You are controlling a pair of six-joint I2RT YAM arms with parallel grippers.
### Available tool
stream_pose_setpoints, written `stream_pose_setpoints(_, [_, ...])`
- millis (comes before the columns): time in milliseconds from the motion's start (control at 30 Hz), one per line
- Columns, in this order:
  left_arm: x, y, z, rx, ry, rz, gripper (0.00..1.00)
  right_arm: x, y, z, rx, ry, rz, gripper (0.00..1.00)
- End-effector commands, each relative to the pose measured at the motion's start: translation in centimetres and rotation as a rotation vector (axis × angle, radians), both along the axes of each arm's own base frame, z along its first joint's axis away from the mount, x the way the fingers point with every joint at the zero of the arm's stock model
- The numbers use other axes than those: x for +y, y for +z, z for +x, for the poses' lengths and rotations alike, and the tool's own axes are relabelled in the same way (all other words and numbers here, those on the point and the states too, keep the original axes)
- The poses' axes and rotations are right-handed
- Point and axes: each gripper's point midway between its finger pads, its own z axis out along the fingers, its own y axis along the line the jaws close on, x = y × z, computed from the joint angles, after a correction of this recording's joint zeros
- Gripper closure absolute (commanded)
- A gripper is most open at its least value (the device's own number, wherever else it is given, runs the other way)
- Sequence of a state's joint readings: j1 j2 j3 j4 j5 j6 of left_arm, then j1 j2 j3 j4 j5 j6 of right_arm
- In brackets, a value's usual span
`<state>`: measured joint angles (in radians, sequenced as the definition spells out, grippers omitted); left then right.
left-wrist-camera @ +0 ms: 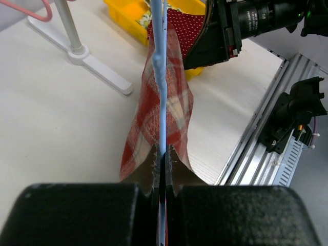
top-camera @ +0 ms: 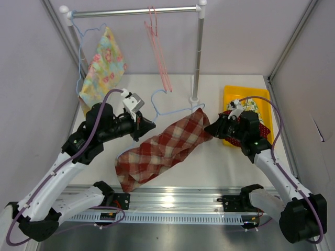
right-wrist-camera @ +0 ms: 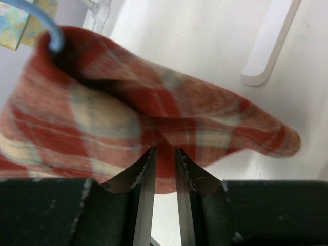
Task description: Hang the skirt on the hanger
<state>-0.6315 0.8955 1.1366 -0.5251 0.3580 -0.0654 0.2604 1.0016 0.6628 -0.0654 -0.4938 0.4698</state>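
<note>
Red-and-cream plaid cloth, the skirt hangs on the hanger between my two pairs of jaws. Its far end is lifted where my right jaws are part open at its edge. Just above and to the left of those jaws the mouth of the skirt gapes, and the tip of the pale blue hanger shows inside it. My left jaws are clamped tight on the hanger's wire, which runs straight ahead from them into the cloth. I judge the threading step to be done: the hanger is entered and the skirt is on it. Next I should draw my right jaws away and carry the hanger with the skirt to the rail with my left.
</note>
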Motion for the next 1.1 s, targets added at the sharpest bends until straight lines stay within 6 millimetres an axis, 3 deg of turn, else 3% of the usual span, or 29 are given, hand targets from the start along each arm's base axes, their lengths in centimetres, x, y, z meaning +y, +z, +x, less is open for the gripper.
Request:
stream_pose_setpoints(0, [2.0,3.9,0.0,-0.1,0.071,-0.017,1.0,-0.7,3.5,0.1,-0.058,-0.036,-0.005,0.72])
stream_pose_setpoints(200, [5.1,2.7,0.9,-0.043,0.238,0.064,1.0,-1.1,6.5,-0.1,-0.082,-0.046,-0.023,0.7])
stream_pose_setpoints(433, [7.1,2.6,2.5,-0.016,0.361,0.088,1.0,-1.4,9.2,-0.3,-0.118,-0.054,-0.03,0.69])
stream_pose_setpoints(567, [7.9,4.5,3.9,-0.024,0.431,0.055,1.0,-1.4,10.0,-0.5,-0.125,-0.054,-0.027,0.69])
stream_pose_setpoints(633, [8.5,4.4,5.2,-0.006,0.488,0.068,1.0,-1.5,10.2,-0.7,-0.119,-0.052,-0.03,0.69])
stream_pose_setpoints(833, [9.5,8.8,8.6,-0.047,0.609,0.009,1.0,-1.4,11.9,-1.2,-0.124,-0.041,-0.018,0.69])
stream_pose_setpoints(900, [9.6,9.0,9.7,-0.043,0.632,0.018,1.0,-1.4,12.5,-1.5,-0.129,-0.035,-0.017,0.68])
stream_pose_setpoints(933, [9.5,10.3,10.3,-0.061,0.636,0.003,1.0,-1.3,12.6,-1.6,-0.13,-0.032,-0.017,0.68])
stream_pose_setpoints(1067, [9.5,12.1,12.4,-0.074,0.647,-0.028,1.0,-1.4,13.1,-2.0,-0.128,-0.022,-0.03,0.67])
